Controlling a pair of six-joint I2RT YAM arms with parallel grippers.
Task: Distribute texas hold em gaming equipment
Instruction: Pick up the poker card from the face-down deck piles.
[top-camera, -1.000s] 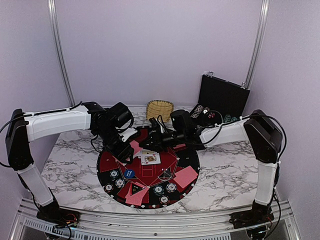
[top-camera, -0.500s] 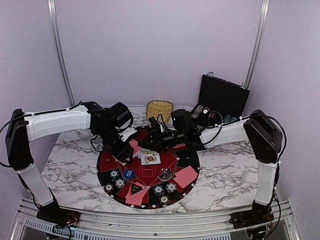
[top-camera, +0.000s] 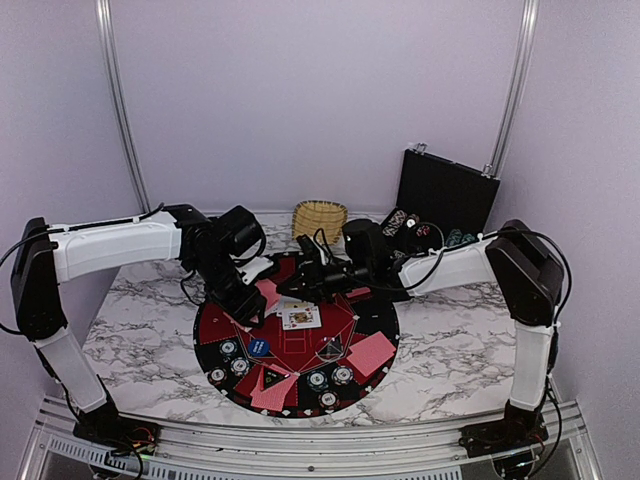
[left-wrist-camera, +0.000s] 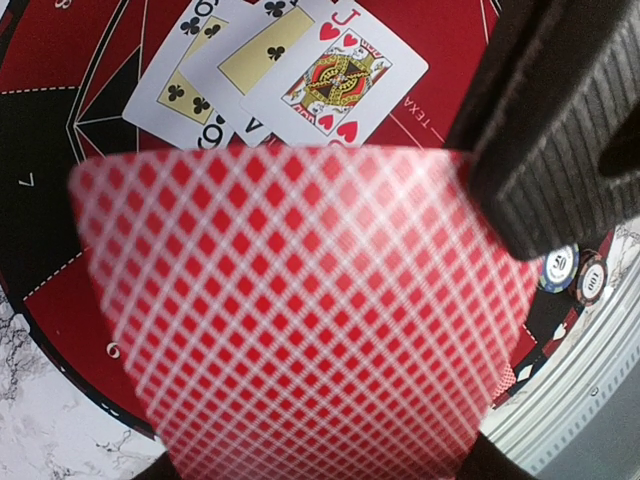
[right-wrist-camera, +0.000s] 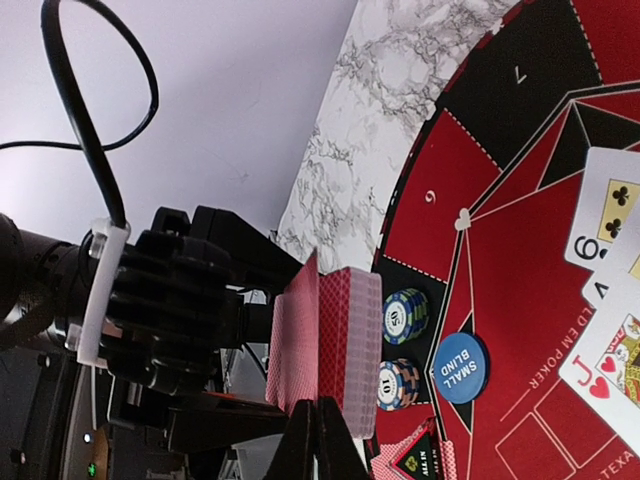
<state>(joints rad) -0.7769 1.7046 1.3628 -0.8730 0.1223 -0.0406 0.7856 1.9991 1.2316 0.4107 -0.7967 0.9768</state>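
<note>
Gripping a deck of red-backed cards (left-wrist-camera: 300, 320), the left end effector (top-camera: 255, 300) hangs over the round mat (top-camera: 295, 350) at about 11 o'clock, its ribbed fingers (left-wrist-camera: 560, 130) clamped on the stack's sides. The right end effector (right-wrist-camera: 315, 405) meets it from the 1 o'clock side. Its two fingers are pressed almost together at the lower edge of one card (right-wrist-camera: 297, 330) that leans off the deck – it looks pinched.

Three face-up cards (top-camera: 299, 317) lie fanned just above the mat's centre – a jack of hearts (left-wrist-camera: 340, 75) on top. Face-down cards (top-camera: 372, 352) lie at 4 o'clock, and more at 7 o'clock. A blue small-blind disc (right-wrist-camera: 461, 367) sits at 8 o'clock, just beside two chip stacks (right-wrist-camera: 407, 315). Other chips (top-camera: 328, 385) sit near 5 o'clock.

On the marbled worktop (top-camera: 450, 350), a wicker basket (top-camera: 320, 218) stands at 12 o'clock and an open black case (top-camera: 447, 192) at 1 o'clock.
</note>
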